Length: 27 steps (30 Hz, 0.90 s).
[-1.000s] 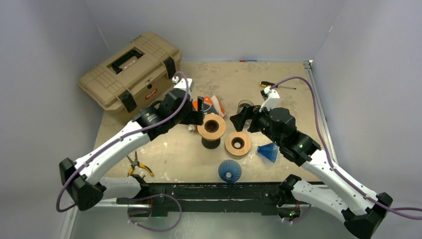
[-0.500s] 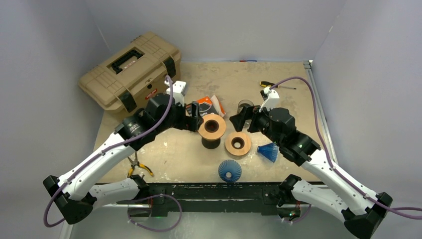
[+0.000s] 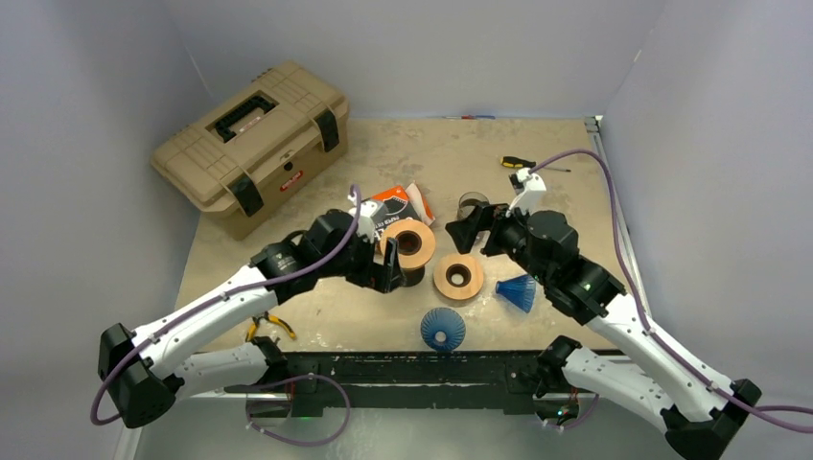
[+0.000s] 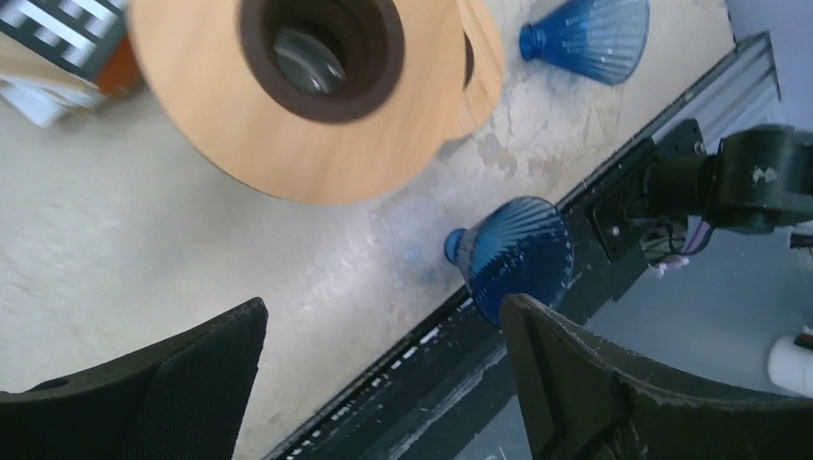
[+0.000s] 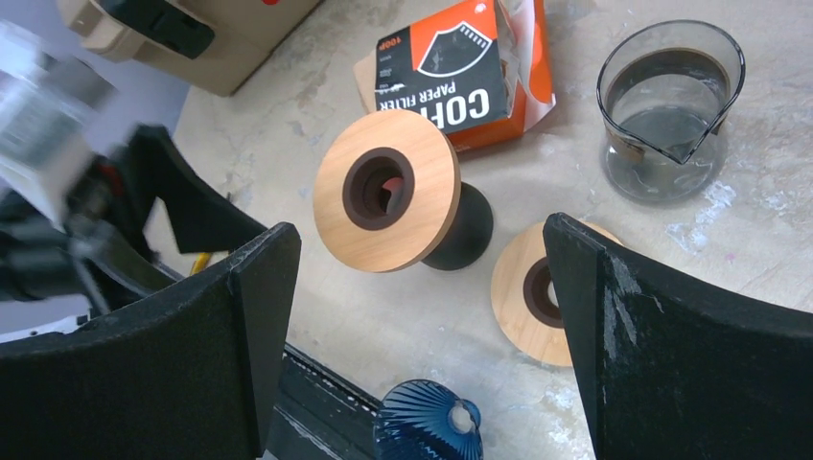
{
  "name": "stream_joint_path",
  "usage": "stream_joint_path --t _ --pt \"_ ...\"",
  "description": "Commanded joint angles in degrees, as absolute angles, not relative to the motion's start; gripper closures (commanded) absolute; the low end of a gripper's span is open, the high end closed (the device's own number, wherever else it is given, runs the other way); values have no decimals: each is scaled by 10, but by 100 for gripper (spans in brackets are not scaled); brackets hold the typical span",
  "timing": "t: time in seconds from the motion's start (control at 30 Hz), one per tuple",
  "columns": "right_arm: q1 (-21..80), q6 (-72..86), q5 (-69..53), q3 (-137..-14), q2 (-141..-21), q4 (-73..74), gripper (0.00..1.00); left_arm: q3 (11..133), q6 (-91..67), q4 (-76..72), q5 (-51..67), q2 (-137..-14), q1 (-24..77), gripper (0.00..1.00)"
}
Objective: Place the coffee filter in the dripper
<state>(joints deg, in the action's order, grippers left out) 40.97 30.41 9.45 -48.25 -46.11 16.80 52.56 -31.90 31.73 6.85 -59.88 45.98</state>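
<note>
- Pale grey walls stand around a beige, stained worktop (image 3: 537, 144). All places below are given from the tall stand with a round wooden top and a black foot (image 3: 410, 247), which is near the middle.
- The orange and black cardboard pack of paper coffee filters (image 5: 458, 69) lies flat just behind the stand, on the side away from the arm bases.
- The blue ribbed cone-shaped dripper (image 3: 443, 328) is in front of the stand and a little to the right, close to the near edge. Its narrow end seems to point down.
- A second blue ribbed cone (image 3: 518, 291) lies on its side, further to the right of the stand.
- A flat round wooden ring with a dark hole (image 3: 458, 276) lies just beside the stand, at its front right.
- A dark glass carafe (image 5: 671, 105) stands behind the stand, to the right.
- The left end effector (image 4: 383, 311) is low at the front left of the stand. Its fingers are wide apart and nothing is between them.
- The right end effector (image 3: 473, 226) hangs above the worktop to the right of the stand, near the carafe. Its fingers are also spread, and it holds nothing.
- A tan plastic toolbox with black latches (image 3: 251, 134) sits well behind the stand to the left.
- Pliers with yellow and orange handles (image 3: 268, 326) lie in front of the stand to the left.
- A screwdriver with a yellow and black handle (image 3: 518, 163) lies behind the stand, far to the right.
</note>
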Motion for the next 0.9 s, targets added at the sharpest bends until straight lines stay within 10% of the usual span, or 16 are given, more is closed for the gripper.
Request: stream_joint_path --t 0.0,0.87 --pt "412 312 112 -483 -425 159 1 492 -371 251 74 -606 517 10" --pt "412 320 123 -489 -389 174 1 521 -462 217 -95 -815 734 44"
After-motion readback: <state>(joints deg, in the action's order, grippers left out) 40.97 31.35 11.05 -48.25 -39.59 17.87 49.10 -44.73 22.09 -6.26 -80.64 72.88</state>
